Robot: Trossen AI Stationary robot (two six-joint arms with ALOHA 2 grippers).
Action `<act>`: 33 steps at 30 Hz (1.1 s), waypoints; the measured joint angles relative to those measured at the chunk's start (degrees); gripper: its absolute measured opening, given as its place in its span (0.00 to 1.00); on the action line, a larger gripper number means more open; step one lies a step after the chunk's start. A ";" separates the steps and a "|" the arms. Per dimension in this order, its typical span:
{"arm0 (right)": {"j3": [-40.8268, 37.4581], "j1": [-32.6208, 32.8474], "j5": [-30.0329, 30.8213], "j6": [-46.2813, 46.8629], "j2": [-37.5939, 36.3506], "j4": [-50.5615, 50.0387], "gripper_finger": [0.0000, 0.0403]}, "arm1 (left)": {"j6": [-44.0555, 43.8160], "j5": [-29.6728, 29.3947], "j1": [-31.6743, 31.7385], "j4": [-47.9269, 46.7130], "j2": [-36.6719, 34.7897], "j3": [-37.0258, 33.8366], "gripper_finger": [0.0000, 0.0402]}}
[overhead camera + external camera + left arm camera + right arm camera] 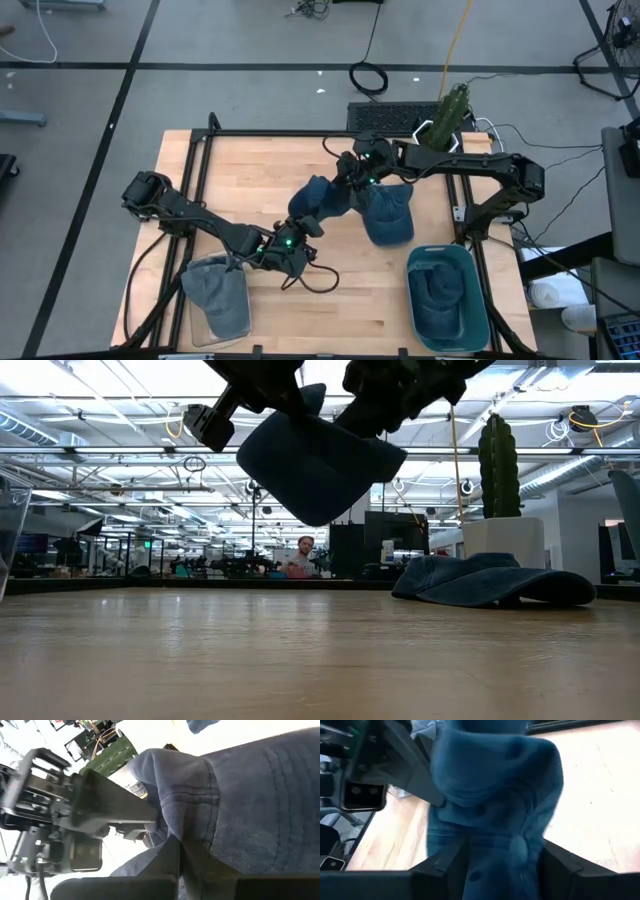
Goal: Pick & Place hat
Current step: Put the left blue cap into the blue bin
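A dark blue denim hat (325,197) hangs in the air over the middle of the table, between my two grippers. My left gripper (303,228) reaches it from the near left and is shut on it. My right gripper (352,182) meets it from the far right, with cloth filling the gap between its fingers. In the low view the hat (315,465) is well clear of the tabletop. A second blue hat (386,215) lies flat on the table just right of it, also seen in the low view (490,580). My left gripper (179,857) pinches a fold of the hat's cloth (172,827) between its two fingers, which are almost touching. The hat is lifted clear and spreads out beyond the fingers. My right gripper (502,865) has a bunched part of the hat (502,845) between its two fingers (447,865), which stand wide apart with the cloth filling the gap. Which part of the hat this is, I cannot tell.
A blue bin (470,262) with blue cloth inside sits at the near right corner. A clear container (200,325) holding another hat (218,290) stands at the near left. A potted cactus (450,112) is at the far edge, right of centre.
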 joint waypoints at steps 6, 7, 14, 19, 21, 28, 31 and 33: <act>0.00 0.59 0.14 -1.49 0.24 0.01 0.43 | 0.15 0.04 0.00 0.92 0.00 0.00 0.01; 0.00 0.60 0.35 -1.79 0.24 0.02 0.42 | 0.15 0.10 0.00 1.33 0.00 0.00 0.01; 0.00 0.51 0.12 -1.58 0.24 -0.10 0.28 | 0.11 0.53 0.00 1.62 0.00 0.00 0.02; 0.00 0.53 0.12 -3.71 0.24 -0.07 0.04 | -1.27 0.68 0.00 1.70 0.00 0.00 0.01; 0.00 0.69 0.13 -4.18 0.24 -0.14 0.03 | -3.16 1.08 0.00 1.68 0.00 0.00 0.02; 0.00 1.49 0.20 -4.52 -0.48 -1.39 0.02 | -13.96 1.64 0.00 1.76 0.00 0.00 0.03; 0.00 1.85 0.30 -4.57 -0.46 -1.68 0.01 | -22.21 1.46 0.18 3.59 0.00 0.00 0.04; 0.00 2.02 0.55 -4.58 -0.46 -2.00 0.01 | -27.41 1.28 0.57 4.22 -0.04 0.00 0.07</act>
